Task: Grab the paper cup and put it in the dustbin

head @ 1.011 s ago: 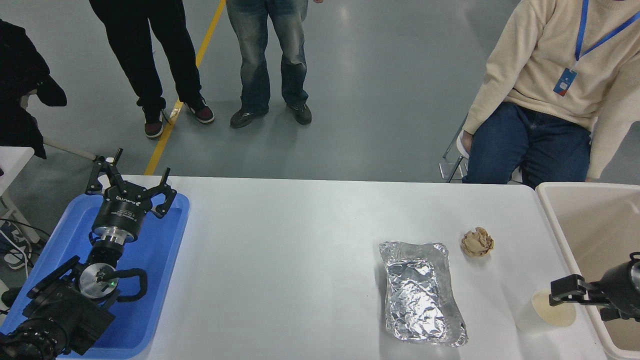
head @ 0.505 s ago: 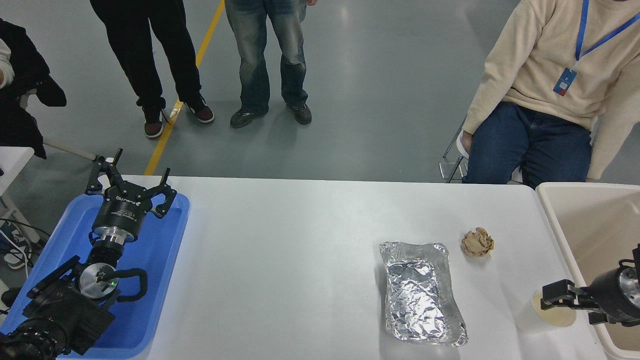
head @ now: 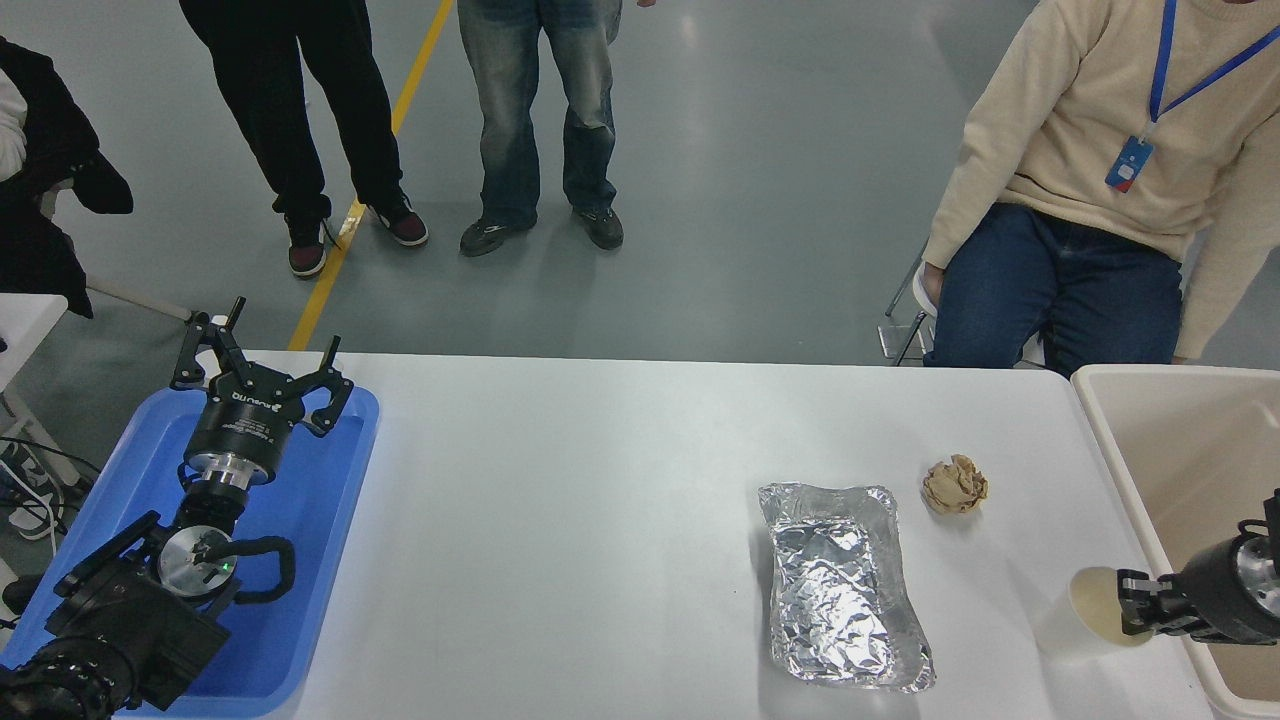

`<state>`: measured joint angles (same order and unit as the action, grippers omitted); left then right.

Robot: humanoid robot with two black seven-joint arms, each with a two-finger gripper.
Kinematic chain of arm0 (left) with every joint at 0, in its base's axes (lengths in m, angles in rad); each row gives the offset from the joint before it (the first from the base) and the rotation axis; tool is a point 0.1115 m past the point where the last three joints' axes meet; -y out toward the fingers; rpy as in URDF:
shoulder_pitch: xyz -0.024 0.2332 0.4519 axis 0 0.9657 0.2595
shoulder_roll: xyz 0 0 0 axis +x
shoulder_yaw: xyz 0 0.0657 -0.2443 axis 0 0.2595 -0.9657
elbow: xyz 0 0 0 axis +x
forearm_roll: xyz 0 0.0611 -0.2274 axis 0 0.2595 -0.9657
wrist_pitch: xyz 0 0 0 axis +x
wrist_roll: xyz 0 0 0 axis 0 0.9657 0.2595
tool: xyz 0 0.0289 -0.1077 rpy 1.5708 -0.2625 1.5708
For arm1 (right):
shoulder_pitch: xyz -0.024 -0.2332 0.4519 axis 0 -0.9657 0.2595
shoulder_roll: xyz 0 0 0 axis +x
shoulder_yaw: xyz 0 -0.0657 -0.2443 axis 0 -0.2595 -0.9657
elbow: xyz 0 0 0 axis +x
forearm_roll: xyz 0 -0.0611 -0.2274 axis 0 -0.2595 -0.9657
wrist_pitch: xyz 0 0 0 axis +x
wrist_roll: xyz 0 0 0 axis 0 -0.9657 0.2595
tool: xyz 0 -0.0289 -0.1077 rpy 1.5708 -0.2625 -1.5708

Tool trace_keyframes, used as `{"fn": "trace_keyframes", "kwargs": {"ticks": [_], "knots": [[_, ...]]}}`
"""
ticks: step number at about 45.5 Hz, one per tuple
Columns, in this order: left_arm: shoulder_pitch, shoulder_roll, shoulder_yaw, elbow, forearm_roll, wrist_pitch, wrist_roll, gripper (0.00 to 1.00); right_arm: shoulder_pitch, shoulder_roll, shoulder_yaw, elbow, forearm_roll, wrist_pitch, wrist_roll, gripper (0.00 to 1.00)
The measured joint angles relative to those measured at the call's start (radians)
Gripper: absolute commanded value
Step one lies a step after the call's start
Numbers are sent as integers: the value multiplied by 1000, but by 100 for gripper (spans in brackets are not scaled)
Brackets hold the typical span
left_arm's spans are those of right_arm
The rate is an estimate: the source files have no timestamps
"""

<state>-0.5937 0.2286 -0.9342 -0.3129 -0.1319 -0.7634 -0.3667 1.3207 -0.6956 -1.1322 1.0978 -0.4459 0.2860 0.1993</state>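
The small white paper cup [head: 1092, 606] with a cream inside is at the table's front right corner, tilted with its mouth toward the camera. My right gripper [head: 1140, 606] comes in from the right edge and is shut on the cup's right side, hiding part of its rim. The large beige dustbin [head: 1110, 440] stands just right of the cup, at the table's right end, with its deep inside showing behind my right arm. My left gripper [head: 255, 352] is parked open over the blue tray at the lower left.
A crinkled silver foil tray [head: 840, 585] lies left of the cup. A crumpled brown paper ball [head: 955, 485] sits behind it. The shallow blue tray [head: 330, 520] is at the far left. A seated person in a cream sweater is behind the dustbin; others stand farther back.
My right gripper's fingers dropped from over the cup's mouth and drew back right, closing on its right side. The cup now tilts and sits slightly higher in the picture. The left arm has not moved.
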Motion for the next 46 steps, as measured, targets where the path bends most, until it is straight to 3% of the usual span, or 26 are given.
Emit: {"fn": "trace_keyframes", "kwargs": {"ticks": [29, 46], "knots": [[0, 0, 0, 0, 0, -1, 1, 100, 264, -59, -108, 169, -10, 74, -9, 0], [0, 0, 0, 0, 0, -1, 1, 100, 680, -65, -263, 304, -15, 331, -9, 0]]}}
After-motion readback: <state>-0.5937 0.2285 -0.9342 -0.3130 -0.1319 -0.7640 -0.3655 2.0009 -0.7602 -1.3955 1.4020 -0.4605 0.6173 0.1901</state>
